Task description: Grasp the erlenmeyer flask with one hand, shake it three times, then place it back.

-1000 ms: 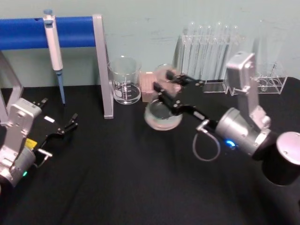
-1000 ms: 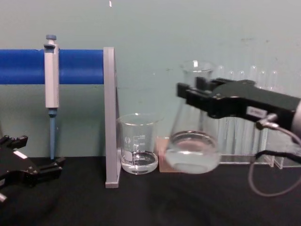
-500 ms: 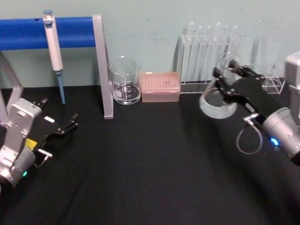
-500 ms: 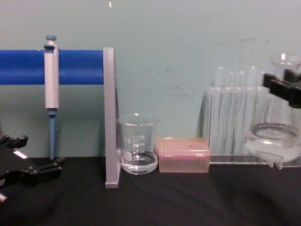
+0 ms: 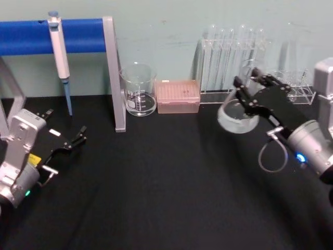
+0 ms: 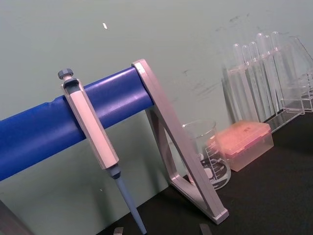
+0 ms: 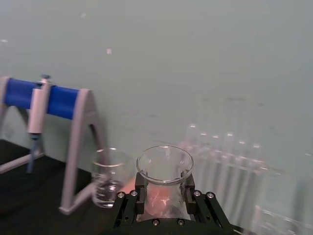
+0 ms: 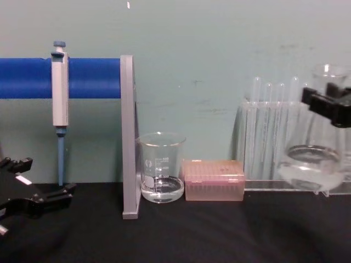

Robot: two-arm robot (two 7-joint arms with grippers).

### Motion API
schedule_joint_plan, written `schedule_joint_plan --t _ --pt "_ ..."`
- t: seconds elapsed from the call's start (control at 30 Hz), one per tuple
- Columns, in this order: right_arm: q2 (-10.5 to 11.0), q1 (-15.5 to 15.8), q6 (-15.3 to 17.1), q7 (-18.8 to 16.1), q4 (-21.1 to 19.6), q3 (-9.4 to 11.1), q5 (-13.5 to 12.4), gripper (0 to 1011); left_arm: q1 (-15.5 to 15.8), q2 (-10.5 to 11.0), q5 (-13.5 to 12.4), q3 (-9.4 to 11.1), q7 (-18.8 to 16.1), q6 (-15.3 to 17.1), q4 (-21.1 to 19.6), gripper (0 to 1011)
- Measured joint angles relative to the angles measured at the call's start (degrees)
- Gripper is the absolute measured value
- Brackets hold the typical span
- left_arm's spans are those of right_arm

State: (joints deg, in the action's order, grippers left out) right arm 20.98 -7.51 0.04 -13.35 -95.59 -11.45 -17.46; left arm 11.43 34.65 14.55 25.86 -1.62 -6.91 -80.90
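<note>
Right gripper (image 5: 250,87) clamped on neck of the clear glass conical erlenmeyer flask (image 5: 237,116), held off the black worktop (image 5: 156,187), far right. Flask body hangs below the jaws, axis roughly vertical. Left gripper (image 5: 65,131) parked near left, fingers apart.

The black table (image 5: 156,182) lies open across its middle and front, between the left gripper (image 5: 78,136) and the erlenmeyer flask (image 5: 237,115) held aloft by the right gripper (image 5: 248,86). Along the back, the stand (image 5: 112,73), pipette (image 5: 60,52), beaker (image 5: 138,89), pink box (image 5: 178,96) and test tubes (image 5: 229,52) bar the way; the flask hangs close before the tubes, seemingly clear of them
</note>
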Motion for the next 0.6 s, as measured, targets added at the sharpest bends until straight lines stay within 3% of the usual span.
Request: schedule_joint_plan --t 0.33,0.6 --pt "-1.93 -4.01 0.34 -7.60 2.12 -5.41 -0.91 450 0.00 0.00 0.00 0.00 0.00 0.00 0.00 1001" --pt "-2.33 -6.62 0.56 -11.69 3.18 -9.63 -2.57 450 0.00 0.00 0.00 0.00 0.00 0.00 0.00 1001"
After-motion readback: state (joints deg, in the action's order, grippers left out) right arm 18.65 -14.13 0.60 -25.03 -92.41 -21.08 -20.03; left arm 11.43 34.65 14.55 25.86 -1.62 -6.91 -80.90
